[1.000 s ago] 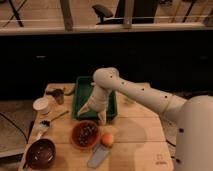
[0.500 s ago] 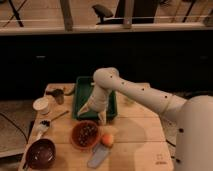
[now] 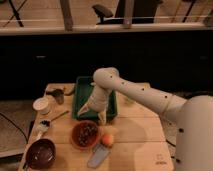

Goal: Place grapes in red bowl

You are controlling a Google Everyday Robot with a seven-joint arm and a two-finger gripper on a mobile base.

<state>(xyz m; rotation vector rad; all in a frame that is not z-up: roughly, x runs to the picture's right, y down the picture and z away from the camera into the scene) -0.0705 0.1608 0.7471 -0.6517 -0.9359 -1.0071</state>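
Observation:
The red bowl stands on the wooden table, front centre-left. The grapes, a dark clump, lie inside it. My gripper hangs from the white arm just above and behind the bowl's far rim, over the front edge of the green tray. Its fingers point down, spread apart, and hold nothing.
An orange fruit sits right of the red bowl, with a grey flat object in front of it. A maroon bowl is at front left. A white cup, a spoon and a small dark item are at left.

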